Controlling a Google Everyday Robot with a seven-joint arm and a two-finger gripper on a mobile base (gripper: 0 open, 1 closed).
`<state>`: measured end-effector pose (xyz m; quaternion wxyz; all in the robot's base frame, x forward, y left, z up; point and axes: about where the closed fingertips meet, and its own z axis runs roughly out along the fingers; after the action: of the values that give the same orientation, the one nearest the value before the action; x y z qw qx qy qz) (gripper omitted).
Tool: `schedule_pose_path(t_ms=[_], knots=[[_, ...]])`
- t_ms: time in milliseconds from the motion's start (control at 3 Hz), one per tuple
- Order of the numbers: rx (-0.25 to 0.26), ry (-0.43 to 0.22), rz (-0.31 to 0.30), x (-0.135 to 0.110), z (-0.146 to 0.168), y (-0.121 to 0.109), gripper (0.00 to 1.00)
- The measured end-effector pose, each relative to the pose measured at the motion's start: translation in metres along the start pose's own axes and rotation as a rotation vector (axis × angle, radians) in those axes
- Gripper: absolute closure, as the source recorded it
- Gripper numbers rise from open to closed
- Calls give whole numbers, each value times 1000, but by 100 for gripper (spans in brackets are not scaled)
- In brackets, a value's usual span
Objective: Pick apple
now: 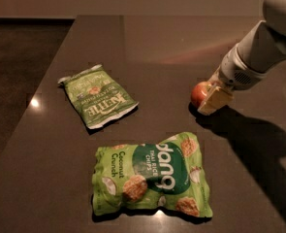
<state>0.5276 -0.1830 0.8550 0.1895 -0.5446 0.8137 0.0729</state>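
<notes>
The small red apple sits on the dark table at the right, partly hidden by my gripper. My gripper reaches in from the upper right on a white arm. Its pale finger stands right against the apple's right side, low at the table surface.
A green Kettle chip bag lies to the left of the middle. A larger green Dang coconut chip bag lies at the front. The table's left edge drops off to a dark floor.
</notes>
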Motion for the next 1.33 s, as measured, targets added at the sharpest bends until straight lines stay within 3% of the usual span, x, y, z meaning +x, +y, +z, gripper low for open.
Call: schedule_pose_path(t_ms=[333,667,1333], knots=[[-12,-1,-12,-15,-15,-2,87],[-31,-18,-41,-40,-39,-2,100],[-47,-66,-100,-83,-86,5,100]])
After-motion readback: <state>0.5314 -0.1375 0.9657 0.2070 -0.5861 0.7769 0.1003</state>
